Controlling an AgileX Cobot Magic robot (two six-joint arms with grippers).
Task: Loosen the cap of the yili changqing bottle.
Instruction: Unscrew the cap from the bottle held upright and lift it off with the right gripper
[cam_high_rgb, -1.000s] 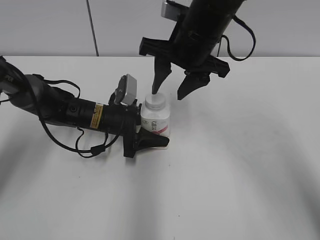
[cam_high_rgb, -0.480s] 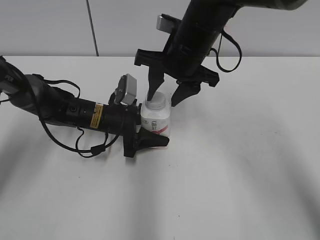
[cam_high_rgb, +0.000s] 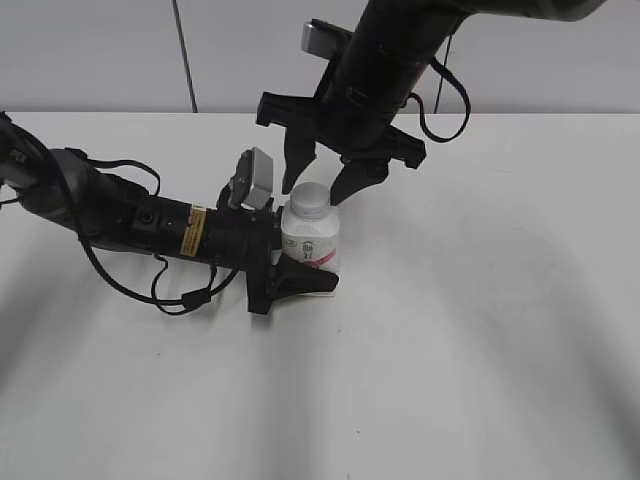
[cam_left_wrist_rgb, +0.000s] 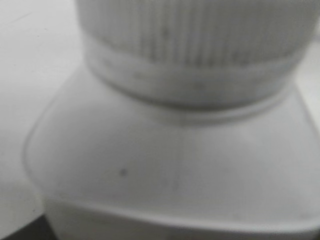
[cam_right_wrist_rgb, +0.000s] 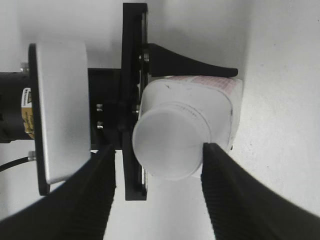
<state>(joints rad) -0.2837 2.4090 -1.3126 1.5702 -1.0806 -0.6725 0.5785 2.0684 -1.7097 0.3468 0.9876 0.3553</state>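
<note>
Exterior view: left claw (cam_high_rgb: 300, 262) clamps yili changqing bottle (cam_high_rgb: 312, 242) body, upright on counter (cam_high_rgb: 480, 300).
Right claw (cam_high_rgb: 322, 186): apart, straddling cap (cam_high_rgb: 309, 203).
Handling: likely light, slick plastic; grip the ribbed cap sides.

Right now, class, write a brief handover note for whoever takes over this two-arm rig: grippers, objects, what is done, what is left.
Left gripper: clamped around the small white squarish bottle with the pink-red label, upright on the white table.
Right gripper: open, fingers either side of the round white plastic screw cap; one fingertip looks at the cap's edge.
Done: bottle braced, gripper positioned.
Left: close on cap, twist it loose.
</note>
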